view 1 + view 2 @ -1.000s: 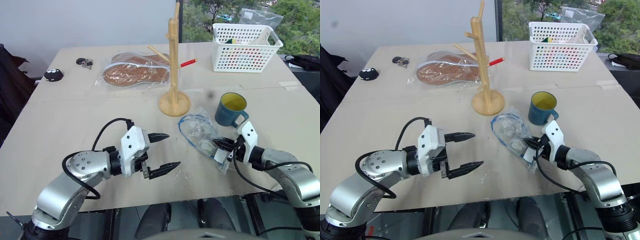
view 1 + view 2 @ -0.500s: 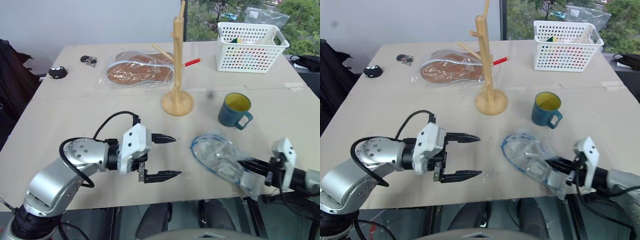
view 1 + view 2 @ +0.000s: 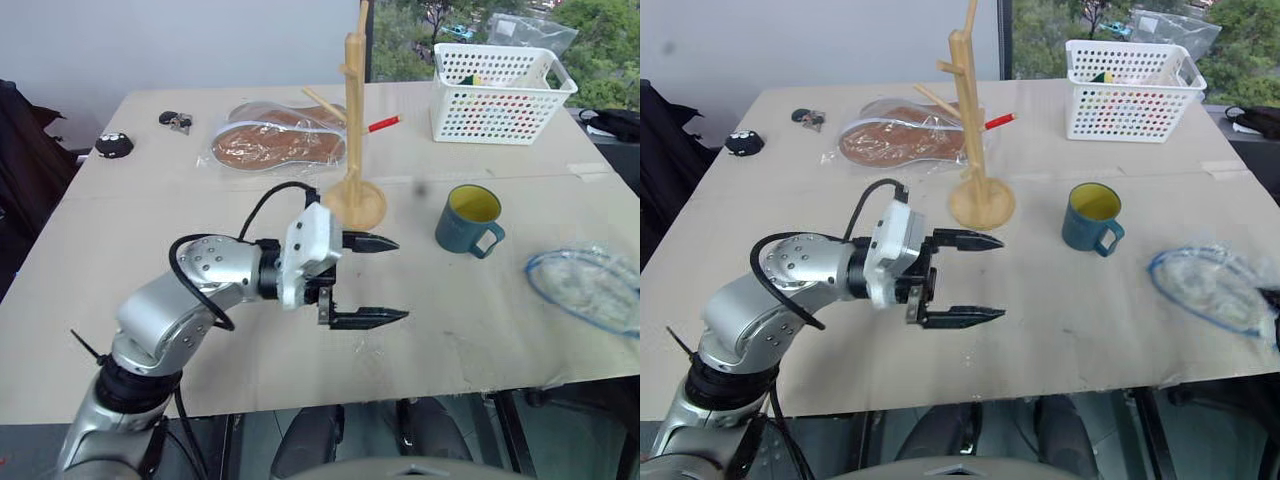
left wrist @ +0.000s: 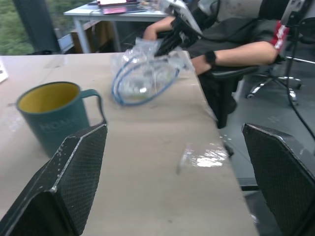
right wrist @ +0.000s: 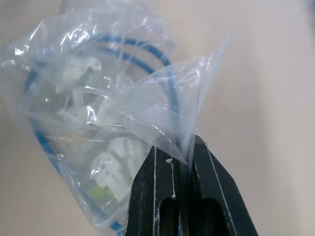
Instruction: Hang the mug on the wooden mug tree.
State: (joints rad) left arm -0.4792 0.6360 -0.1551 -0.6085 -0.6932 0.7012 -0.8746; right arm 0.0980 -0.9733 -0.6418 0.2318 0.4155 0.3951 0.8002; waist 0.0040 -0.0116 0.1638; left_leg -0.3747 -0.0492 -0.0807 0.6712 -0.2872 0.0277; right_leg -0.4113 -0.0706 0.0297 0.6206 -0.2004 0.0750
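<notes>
The teal-blue ceramic mug with yellow inside stands upright on the surface, right of the pale wooden mug tree. Rigid, smooth, breakable; its loop handle suits gripping. Left tool apart; right tool clamped on a clear plastic bag.

Soft daylight comes through the window behind, washing the table evenly with only faint shadows. The plastic bag glints with white glare in the right wrist view. The left wrist view's near fingers look fairly sharp.
</notes>
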